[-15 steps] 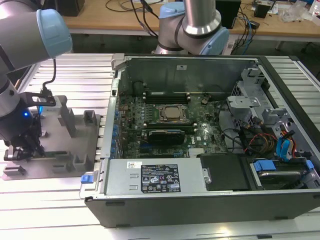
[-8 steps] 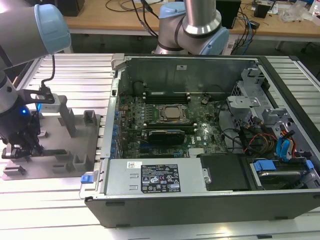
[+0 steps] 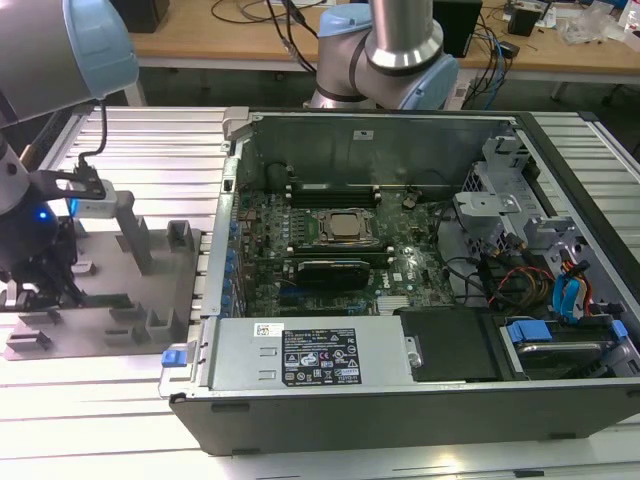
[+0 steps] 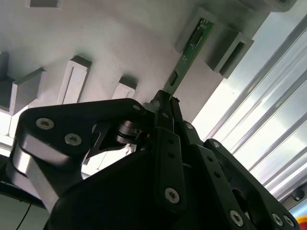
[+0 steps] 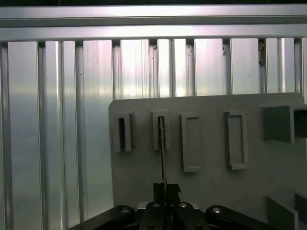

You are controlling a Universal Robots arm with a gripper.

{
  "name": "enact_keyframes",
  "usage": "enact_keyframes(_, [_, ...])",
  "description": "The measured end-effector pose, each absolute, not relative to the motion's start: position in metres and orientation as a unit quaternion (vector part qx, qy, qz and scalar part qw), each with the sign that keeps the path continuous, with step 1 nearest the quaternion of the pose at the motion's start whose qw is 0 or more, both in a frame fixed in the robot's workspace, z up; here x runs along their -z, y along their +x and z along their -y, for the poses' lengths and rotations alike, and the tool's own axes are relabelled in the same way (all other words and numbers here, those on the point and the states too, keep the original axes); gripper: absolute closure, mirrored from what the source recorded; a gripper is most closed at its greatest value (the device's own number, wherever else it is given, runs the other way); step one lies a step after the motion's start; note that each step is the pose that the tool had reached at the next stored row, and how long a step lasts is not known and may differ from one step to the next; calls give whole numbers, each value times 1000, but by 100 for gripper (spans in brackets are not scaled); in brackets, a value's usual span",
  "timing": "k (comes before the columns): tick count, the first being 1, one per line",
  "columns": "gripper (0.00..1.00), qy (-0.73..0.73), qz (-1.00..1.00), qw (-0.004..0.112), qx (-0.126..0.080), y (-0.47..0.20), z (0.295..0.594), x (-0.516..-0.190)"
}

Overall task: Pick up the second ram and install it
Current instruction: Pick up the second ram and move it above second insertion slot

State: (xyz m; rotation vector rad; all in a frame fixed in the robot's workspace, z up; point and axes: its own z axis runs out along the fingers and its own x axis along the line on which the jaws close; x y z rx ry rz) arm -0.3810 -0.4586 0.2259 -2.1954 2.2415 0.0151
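Fig. My claw [image 4: 165, 98], black metal with bolted link plates, is closed narrow on the second ram [image 4: 191, 48], a thin, flat green circuit board carrying small dark chips. I grip it near the middle of its length. The stick runs straight out beyond the claw, and one end reaches a raised rectangular pocket [image 4: 194, 21] of the matte grey plastic tray [image 4: 120, 43]. I cannot tell whether that end sits inside the pocket. The tray lies on a ribbed, shiny aluminium bench [image 5: 57, 120].
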Motion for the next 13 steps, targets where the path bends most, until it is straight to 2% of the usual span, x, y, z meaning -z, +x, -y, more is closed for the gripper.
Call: enact_keyframes(13, [89,-700,-714,2,-5,-381,459,-247])
